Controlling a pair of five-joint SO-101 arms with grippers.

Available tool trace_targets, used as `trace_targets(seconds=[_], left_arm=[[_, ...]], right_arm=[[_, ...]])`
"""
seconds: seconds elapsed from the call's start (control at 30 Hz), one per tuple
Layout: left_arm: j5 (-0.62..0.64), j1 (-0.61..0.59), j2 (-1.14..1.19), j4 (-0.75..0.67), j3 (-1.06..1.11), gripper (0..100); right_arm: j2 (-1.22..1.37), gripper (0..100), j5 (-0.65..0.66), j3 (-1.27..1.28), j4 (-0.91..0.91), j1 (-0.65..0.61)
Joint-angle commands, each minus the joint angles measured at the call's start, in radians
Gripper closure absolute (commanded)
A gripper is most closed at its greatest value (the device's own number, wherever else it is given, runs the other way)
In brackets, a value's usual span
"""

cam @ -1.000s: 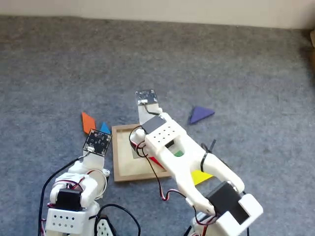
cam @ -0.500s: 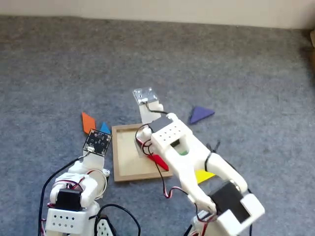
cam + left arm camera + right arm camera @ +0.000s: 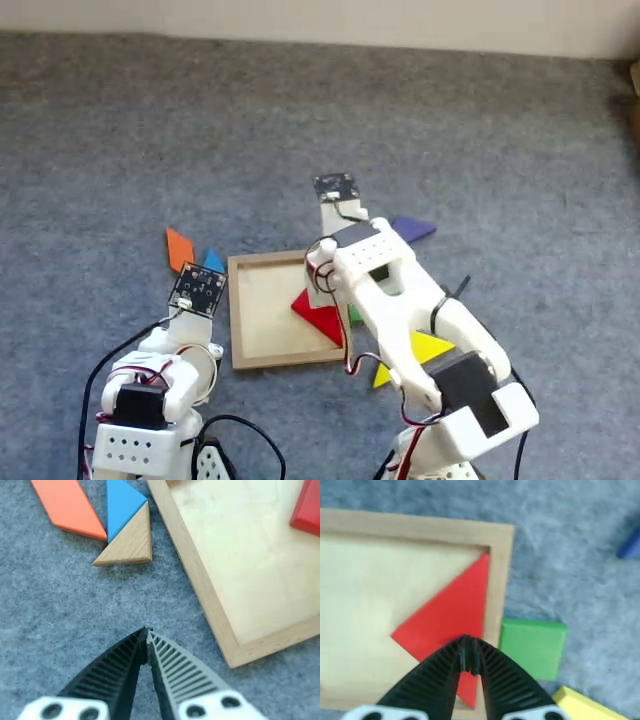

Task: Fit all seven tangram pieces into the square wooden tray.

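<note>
- Since 1 second ago, the right arm (image 3: 400,300) has swung off the middle of the tray (image 3: 240,315) toward the wall on the green square's (image 3: 532,647) side. The left arm (image 3: 160,385) has not shifted.
- That swing uncovered the red triangle (image 3: 450,615), which now lies flat inside the tray. Its long edge runs along that same wall and 1 corner points to the tray's middle.
- My right gripper (image 3: 469,647) hangs over the red triangle with its jaws pressed together and nothing between them. I cannot tell whether the tips touch the piece.
- My left gripper (image 3: 148,632) is also closed tight and empty. It is over the carpet (image 3: 60,610), just outside the opposite tray wall.
- 1 of the 7 pieces is in the tray; the other 6 lie on the carpet.
- The green square sits just outside the tray wall, beside the red triangle. The yellow triangle (image 3: 425,350) lies just past it, farther from the tray.
- The purple triangle (image 3: 415,229) lies off the tray corner on that side that is farthest from the arm bases, apart from the tray.
- Beyond the wall on my left gripper's side lie 3 pieces. The wood-coloured triangle (image 3: 129,545) is nearest the tray without touching it. The blue triangle (image 3: 122,502) is edge to edge with it. The orange parallelogram (image 3: 67,505) is just beside the blue one, farthest out.
</note>
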Motion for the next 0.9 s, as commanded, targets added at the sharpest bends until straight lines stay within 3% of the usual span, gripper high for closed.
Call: trace_targets(seconds=[0.0, 0.4, 0.67, 0.77, 0.87], left_arm=[[0.002, -0.007, -0.058, 0.012, 0.019, 99], [0.002, -0.007, -0.058, 0.012, 0.019, 99], [0.002, -0.007, -0.058, 0.012, 0.019, 99], [0.002, -0.007, -0.058, 0.012, 0.019, 99], [0.002, -0.007, -0.058, 0.012, 0.019, 99]], right_arm=[[-0.074, 99.4, 0.009, -0.081, 0.071, 0.041], [-0.349, 98.8, -0.011, -0.088, 0.191, 0.166], [-0.354, 97.9, -0.506, 0.05, 0.188, 0.168], [-0.352, 89.6, -0.508, 0.107, 0.189, 0.168], [-0.352, 73.9, -0.511, 0.165, 0.182, 0.168]])
